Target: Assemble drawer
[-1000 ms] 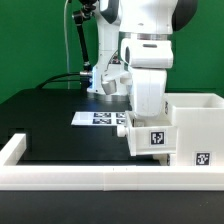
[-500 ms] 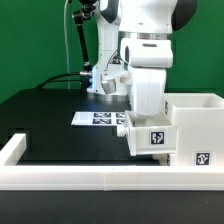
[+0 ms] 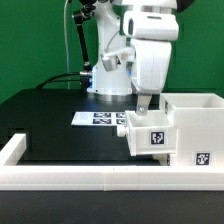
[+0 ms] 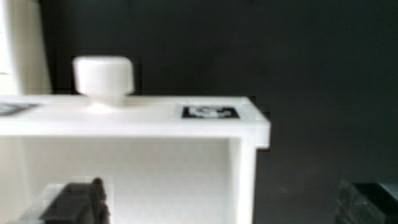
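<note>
My gripper [image 4: 222, 203] hung above the tray [image 3: 152, 132], fingers [image 4: 73, 201] spread and empty. The tray sat at the housing's [image 3: 196, 122] nine o'clock, touching it. Best practice: descend squarely and straddle one wall before closing.

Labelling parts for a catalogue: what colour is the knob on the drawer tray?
White, like the tray itself; the knob shows best in the wrist view.

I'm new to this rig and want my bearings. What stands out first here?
The big white robot arm fills the upper middle of the exterior view, its hand just above a small tagged drawer tray. That tray juts from the large white housing at the exterior view's right. A low white rail runs along the black table's near edge.
</note>
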Available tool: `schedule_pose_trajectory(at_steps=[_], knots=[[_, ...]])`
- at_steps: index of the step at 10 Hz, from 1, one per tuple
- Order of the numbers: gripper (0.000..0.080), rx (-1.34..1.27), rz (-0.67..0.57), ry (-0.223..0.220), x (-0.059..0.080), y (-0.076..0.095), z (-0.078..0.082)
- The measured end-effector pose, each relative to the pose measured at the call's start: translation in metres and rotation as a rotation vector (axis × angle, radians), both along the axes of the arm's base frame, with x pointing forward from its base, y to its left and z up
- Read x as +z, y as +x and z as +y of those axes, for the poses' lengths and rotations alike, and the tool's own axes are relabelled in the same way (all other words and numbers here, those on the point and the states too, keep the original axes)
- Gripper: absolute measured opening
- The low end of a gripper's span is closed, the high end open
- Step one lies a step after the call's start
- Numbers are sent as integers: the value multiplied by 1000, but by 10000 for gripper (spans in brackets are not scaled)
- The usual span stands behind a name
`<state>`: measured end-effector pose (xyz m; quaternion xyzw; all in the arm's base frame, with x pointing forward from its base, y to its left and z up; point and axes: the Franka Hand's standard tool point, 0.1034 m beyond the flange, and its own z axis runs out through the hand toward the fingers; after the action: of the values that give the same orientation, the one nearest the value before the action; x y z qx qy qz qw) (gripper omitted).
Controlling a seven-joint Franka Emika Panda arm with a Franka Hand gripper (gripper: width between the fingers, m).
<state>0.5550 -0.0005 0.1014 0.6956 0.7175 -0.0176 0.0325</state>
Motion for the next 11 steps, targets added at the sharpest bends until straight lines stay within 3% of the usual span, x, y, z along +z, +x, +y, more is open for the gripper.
schedule_pose_trajectory(at_steps=[2,3,6,8,11], knots=[[649,60,23,-23,13,0,-33],[649,59,24,-23,15,1,-42],[648,73,30,-13,13,-1,-41],[649,93,48,113,-4,5,-56],[648,82,67,214,-17,21,-57]])
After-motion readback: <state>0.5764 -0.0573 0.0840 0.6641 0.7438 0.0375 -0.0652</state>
